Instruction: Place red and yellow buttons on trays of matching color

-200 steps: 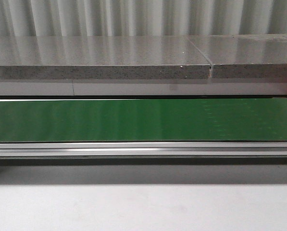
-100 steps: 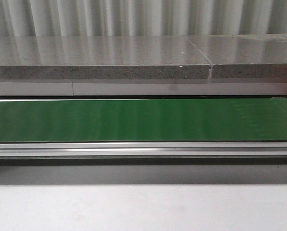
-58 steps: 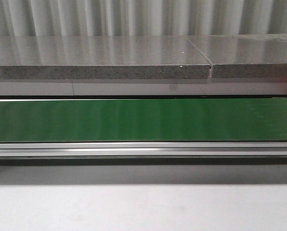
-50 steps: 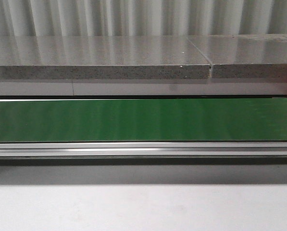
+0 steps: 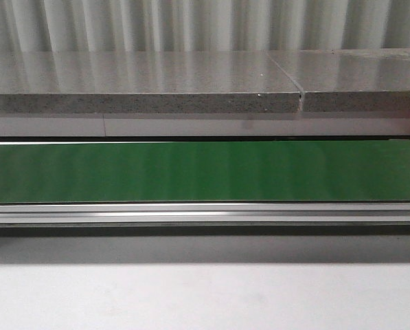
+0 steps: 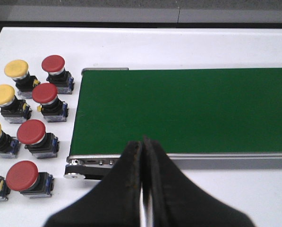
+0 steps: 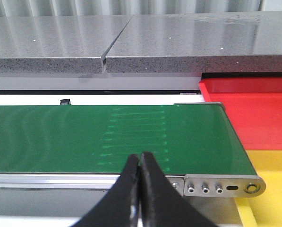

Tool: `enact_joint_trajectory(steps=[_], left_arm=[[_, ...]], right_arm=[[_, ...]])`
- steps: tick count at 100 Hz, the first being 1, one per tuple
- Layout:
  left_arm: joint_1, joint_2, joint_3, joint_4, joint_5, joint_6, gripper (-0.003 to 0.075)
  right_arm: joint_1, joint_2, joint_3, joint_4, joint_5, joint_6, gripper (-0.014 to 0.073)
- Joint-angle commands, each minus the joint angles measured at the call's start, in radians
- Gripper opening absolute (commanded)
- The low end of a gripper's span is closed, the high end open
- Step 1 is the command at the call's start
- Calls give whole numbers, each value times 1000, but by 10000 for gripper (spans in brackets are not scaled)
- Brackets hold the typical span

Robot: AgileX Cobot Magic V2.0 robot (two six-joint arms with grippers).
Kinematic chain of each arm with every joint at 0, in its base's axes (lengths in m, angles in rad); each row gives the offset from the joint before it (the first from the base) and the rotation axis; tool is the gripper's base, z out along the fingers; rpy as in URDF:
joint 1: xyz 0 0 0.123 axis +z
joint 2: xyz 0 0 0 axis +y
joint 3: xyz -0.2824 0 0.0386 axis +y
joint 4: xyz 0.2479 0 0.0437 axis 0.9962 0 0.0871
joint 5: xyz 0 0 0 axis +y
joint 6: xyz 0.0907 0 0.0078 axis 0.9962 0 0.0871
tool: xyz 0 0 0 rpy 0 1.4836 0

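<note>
In the left wrist view, several red buttons (image 6: 45,93) and yellow buttons (image 6: 2,95) on dark bases stand in two columns on the white table beside one end of the green conveyor belt (image 6: 188,109). My left gripper (image 6: 142,142) is shut and empty, over the belt's near rail. In the right wrist view, the red tray (image 7: 254,113) and the yellow tray (image 7: 273,198) lie past the belt's other end. My right gripper (image 7: 141,156) is shut and empty above the belt's near edge. The front view shows a sliver of the red tray at its right edge, but neither buttons nor grippers.
The green belt (image 5: 205,170) spans the front view, with an aluminium rail (image 5: 205,213) along its near side. A grey stone counter (image 5: 143,82) runs behind it. White tabletop (image 5: 205,295) lies in front of the rail.
Faint light marks on the right part of the belt's surface have faded from the front view. My left gripper has risen a little and turned; nothing else has visibly moved.
</note>
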Motion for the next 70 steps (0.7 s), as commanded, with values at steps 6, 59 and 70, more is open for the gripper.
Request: enact_joint_trajectory(steps=[6,59,70], left_arm=[[-6,23,-26,-5,-15,-4,90],[-6,35,-26,25,46,-224,611],[7,35,-26,103,57,-329,610]], right_arm=[[2,-16,1,-9,-80,1,-67],[2,-16,1,-9,-80,1,-67],[2,-16,1,-9,-80,1,-67]])
